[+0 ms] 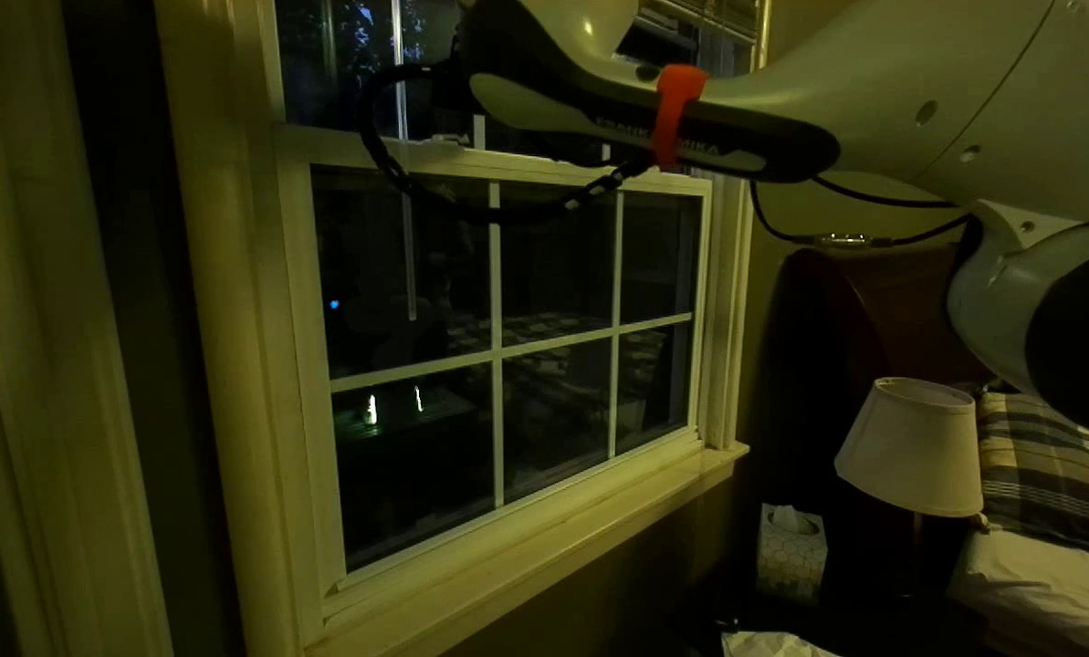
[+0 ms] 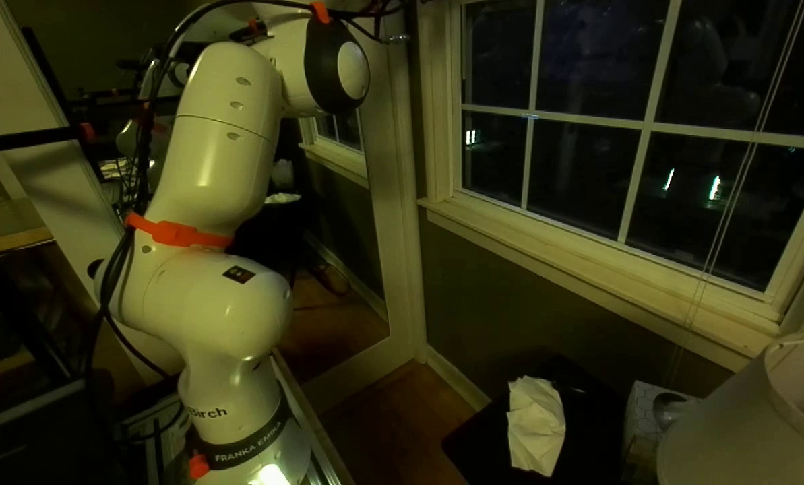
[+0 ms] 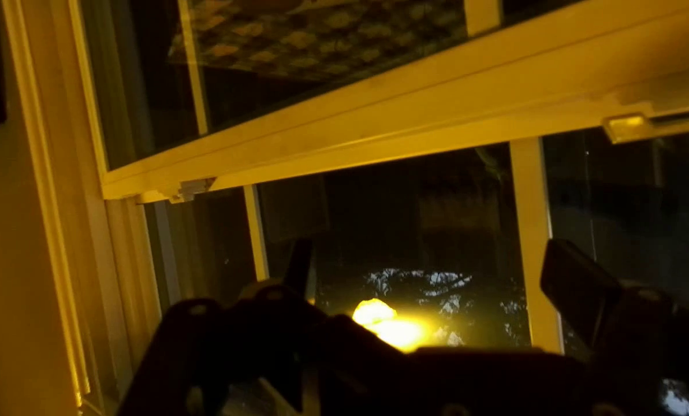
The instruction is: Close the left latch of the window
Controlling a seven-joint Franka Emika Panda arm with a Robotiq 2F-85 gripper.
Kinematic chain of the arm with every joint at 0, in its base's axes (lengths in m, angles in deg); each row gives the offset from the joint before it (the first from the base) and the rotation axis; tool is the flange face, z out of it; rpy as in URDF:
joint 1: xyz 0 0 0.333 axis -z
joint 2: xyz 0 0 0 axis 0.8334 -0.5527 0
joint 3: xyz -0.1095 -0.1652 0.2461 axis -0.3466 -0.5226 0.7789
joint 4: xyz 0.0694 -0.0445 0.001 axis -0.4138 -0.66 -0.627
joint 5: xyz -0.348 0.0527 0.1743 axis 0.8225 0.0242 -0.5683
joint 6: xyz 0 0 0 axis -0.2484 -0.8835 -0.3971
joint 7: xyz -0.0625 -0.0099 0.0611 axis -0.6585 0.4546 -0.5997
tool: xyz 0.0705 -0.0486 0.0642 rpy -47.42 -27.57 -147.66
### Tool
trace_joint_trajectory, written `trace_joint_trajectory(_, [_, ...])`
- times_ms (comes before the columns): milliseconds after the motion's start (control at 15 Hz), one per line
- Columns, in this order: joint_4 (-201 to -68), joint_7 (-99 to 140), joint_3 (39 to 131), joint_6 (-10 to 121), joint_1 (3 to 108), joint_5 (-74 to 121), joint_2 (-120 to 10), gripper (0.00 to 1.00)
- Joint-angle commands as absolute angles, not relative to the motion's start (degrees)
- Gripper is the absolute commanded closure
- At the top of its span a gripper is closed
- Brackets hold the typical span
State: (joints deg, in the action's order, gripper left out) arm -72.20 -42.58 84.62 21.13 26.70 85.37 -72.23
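The window has a cream frame [image 1: 293, 365] and dark panes in both exterior views; its sill [image 2: 577, 263] also shows. In the wrist view, which looks upside down, the lower sash's top rail [image 3: 344, 127] crosses at a slant. A latch [image 3: 627, 127] sits on it at the right; another, smaller in view [image 3: 191, 189], sits near the frame at the left. The latch at the left end of the rail [image 1: 448, 140] is small in an exterior view. My gripper [image 3: 436, 274] is open, with nothing between its fingers, in front of the upper glass. Both exterior views do not show its fingers.
The arm [image 1: 654, 119] reaches across the window's upper part, its black cable [image 1: 489, 214] looping before the sash. A lamp [image 1: 914, 447] and a tissue box [image 1: 790, 552] stand right of the sill. Blind cords [image 2: 732, 202] hang before the glass. A mirror [image 2: 341, 269] stands behind the arm.
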Motion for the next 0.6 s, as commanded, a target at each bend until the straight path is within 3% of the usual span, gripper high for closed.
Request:
trace_joint_trajectory(0, [-73.6,-37.1,87.3,14.4,26.4,80.8,-69.5,0.0])
trace_joint_trajectory(533, [-72.2,-33.4,90.8,15.4,29.2,74.3,-70.2,0.0])
